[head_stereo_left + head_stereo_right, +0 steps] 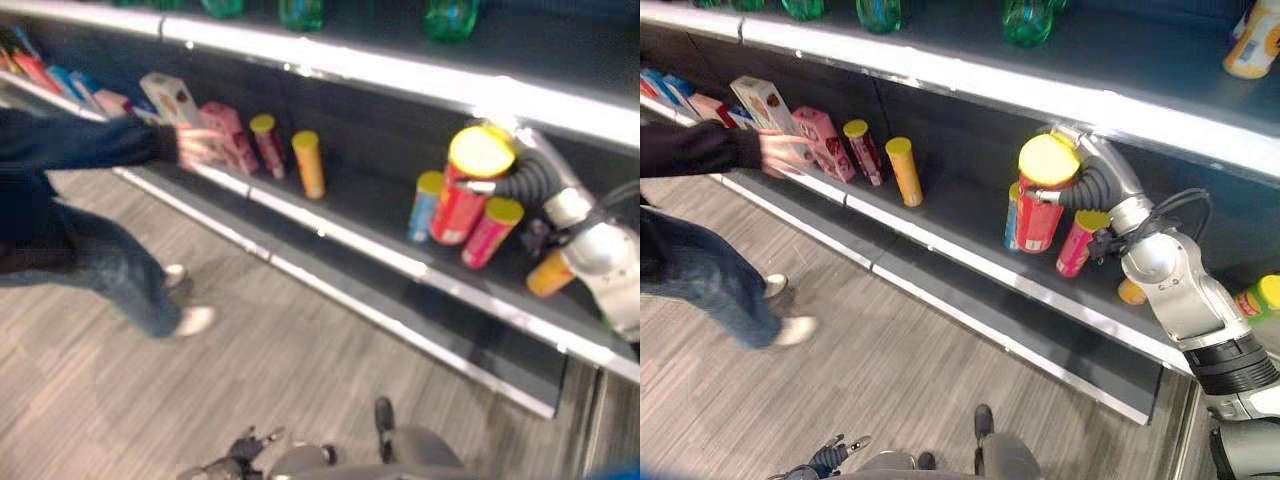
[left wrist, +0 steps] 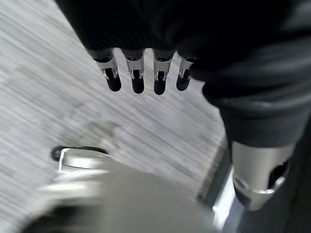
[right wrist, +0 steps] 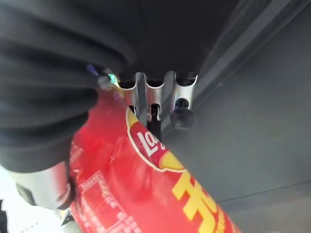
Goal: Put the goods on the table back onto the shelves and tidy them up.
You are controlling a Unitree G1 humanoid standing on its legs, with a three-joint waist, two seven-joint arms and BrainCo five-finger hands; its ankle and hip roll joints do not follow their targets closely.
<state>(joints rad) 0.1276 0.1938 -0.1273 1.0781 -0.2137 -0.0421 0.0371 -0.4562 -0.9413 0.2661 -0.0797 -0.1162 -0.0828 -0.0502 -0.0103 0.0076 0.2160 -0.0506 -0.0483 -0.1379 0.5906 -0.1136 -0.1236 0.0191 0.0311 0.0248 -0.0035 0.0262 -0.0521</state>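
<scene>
Fingers of the right hand (image 1: 1072, 180) wrap the red yellow-lidded canister (image 1: 1040, 205), held upright over the middle shelf (image 1: 970, 215) near its front edge. It looks light, stiff and smooth, best gripped mid-body. Blue (image 1: 1012, 215) and pink (image 1: 1076, 243) canisters stand just beside. Left hand (image 2: 146, 73) hangs relaxed, empty.

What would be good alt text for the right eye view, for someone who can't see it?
The robot's right hand grips a red can with a yellow lid on a dark shelf, among other cans. At the left, a person's hand reaches toward pink boxes on the same shelf.
</scene>
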